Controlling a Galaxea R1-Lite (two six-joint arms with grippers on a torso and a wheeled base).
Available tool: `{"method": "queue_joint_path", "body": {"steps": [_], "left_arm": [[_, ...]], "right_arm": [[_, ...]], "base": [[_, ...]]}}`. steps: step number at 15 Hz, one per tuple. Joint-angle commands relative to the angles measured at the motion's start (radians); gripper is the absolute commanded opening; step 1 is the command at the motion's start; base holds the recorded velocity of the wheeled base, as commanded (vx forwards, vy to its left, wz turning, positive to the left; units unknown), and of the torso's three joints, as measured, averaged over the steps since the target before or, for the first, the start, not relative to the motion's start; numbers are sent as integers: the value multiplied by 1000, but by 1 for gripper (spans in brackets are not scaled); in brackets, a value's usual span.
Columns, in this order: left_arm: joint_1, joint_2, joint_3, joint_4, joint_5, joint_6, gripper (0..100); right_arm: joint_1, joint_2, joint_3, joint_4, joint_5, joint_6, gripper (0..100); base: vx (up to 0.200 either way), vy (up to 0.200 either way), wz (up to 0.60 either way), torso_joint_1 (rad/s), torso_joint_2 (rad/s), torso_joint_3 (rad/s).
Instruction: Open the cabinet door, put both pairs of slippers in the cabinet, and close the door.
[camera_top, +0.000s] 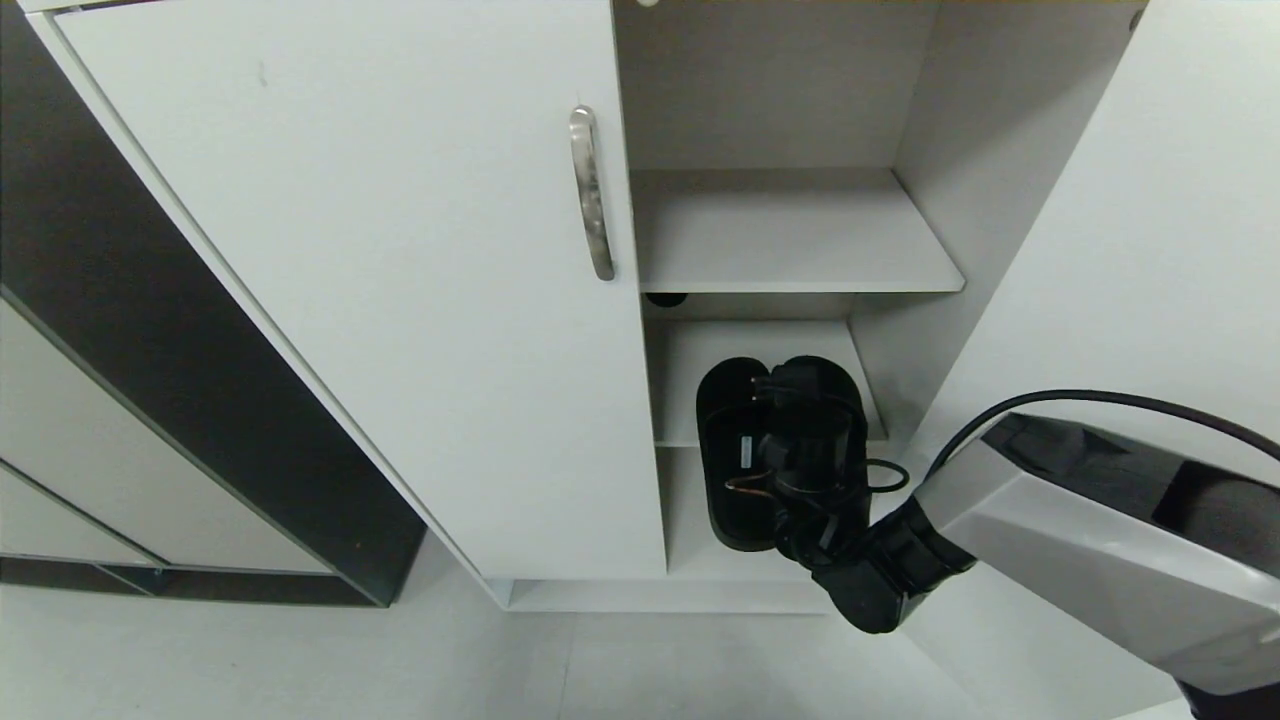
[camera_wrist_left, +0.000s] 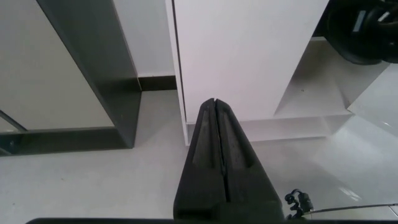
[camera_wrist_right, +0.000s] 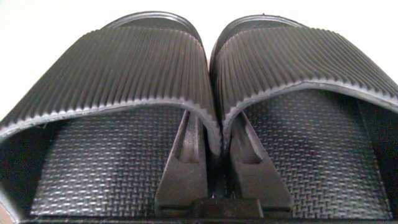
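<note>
The door (camera_top: 1150, 250) is open and the right gripper (camera_wrist_right: 216, 165) pinches one pair of slippers (camera_top: 735, 450) on its way into the cabinet (camera_top: 780, 230), the left gripper (camera_wrist_left: 214, 155) is closed and empty, so letting go and shutting the door are left.

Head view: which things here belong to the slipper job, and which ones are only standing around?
Job: pair of black slippers; right pincer, shut on them; cabinet; its open right door.
Around: closed left door with handle; dark panel.
</note>
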Motion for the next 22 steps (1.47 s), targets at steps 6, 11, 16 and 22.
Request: {"method": "queue_joint_path", "body": {"steps": [6,11,16,22], "left_arm": [[0,1,0,0,0,0,0],[0,1,0,0,0,0,0],[0,1,0,0,0,0,0],[0,1,0,0,0,0,0]], "right_arm": [[-73,173,-427,229,24,0,0],[-96,190,-522,309,87,0,0],[-117,216,-647,349,85,1,0],[-127,242,-653,364,87,3,0]], "base": [[0,0,0,0,0,0],[0,0,0,0,0,0],[0,0,0,0,0,0],[0,0,0,0,0,0]]}}
